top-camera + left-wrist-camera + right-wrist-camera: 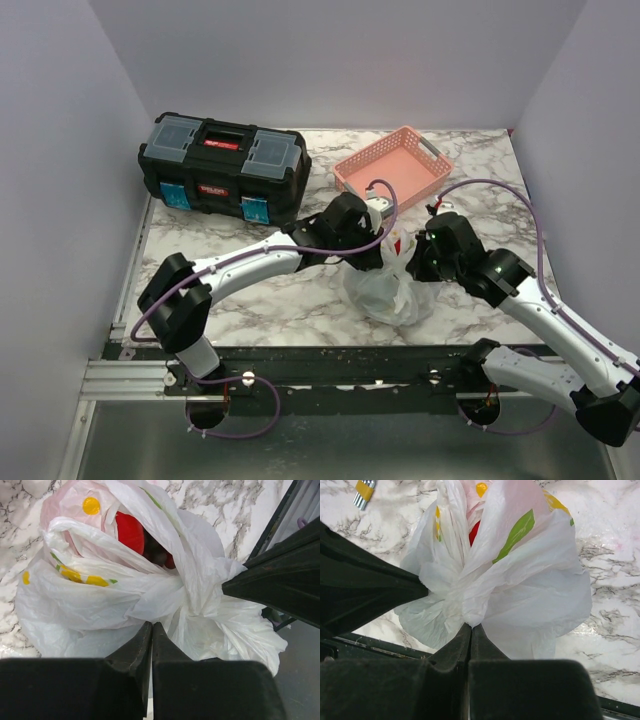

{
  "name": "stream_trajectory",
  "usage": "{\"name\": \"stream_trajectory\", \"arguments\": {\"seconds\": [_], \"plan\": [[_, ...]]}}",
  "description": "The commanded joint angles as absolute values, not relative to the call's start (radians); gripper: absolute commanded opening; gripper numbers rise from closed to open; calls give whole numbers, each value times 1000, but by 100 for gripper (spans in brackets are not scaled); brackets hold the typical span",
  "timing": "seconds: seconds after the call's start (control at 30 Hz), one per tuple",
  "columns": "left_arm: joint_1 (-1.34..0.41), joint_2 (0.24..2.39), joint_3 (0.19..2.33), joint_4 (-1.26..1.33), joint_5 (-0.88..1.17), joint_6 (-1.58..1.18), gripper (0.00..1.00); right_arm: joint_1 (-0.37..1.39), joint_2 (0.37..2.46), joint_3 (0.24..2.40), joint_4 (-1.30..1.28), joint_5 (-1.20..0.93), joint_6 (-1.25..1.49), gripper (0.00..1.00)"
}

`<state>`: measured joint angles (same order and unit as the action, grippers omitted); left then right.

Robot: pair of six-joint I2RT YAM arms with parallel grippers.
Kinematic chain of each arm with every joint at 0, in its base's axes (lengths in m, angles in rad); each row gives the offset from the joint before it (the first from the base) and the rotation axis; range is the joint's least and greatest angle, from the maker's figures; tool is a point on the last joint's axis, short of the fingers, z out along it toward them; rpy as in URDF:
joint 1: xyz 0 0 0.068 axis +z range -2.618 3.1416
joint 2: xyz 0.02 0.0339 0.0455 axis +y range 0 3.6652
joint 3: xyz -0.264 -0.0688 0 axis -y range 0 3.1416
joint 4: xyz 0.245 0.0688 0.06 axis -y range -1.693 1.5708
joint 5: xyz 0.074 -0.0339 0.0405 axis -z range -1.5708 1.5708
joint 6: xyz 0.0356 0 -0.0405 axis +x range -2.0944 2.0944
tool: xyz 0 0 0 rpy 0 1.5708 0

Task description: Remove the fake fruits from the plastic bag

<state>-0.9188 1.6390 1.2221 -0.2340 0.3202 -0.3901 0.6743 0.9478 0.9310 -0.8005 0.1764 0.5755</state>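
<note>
Plastic bag [90, 605], bunched folds pinched tight between left jaws and between right jaws alike

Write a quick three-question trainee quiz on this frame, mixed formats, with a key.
1. True or false: the left gripper is shut on the plastic bag.
2. What does the right gripper pinch? A) nothing B) the plastic bag C) the apple directly
3. Fill in: the apple showing through the bag's opening is ____.

Key: 1 true; 2 B; 3 red.
</note>
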Motion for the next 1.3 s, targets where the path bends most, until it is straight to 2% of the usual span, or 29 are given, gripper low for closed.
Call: {"name": "stream_trajectory", "arguments": {"seconds": [0.0, 0.37, 0.77, 0.9, 1.0, 1.07, 1.1, 1.27], "plan": [[-925, 1546, 1234, -244, 274, -387, 0, 681, 934, 922, -764, 209, 573, 1], [-923, 1423, 1208, -263, 194, -393, 0, 681, 930, 892, -656, 176, 574, 1], [-899, 1253, 1022, -224, -40, -475, 0, 681, 918, 843, -477, 271, 696, 1], [-858, 1192, 955, -200, -15, -508, 0, 680, 936, 859, -458, 246, 710, 1], [-798, 1173, 923, -129, 208, -536, 0, 681, 935, 864, -422, 132, 675, 1], [-769, 1191, 947, -122, 336, -545, 5, 681, 931, 866, -414, 54, 640, 1], [-759, 1206, 968, -133, 374, -543, 11, 681, 926, 863, -416, 29, 623, 1], [-750, 1286, 1023, -141, 472, -488, 53, 681, 909, 829, -396, -94, 584, 1]]}}
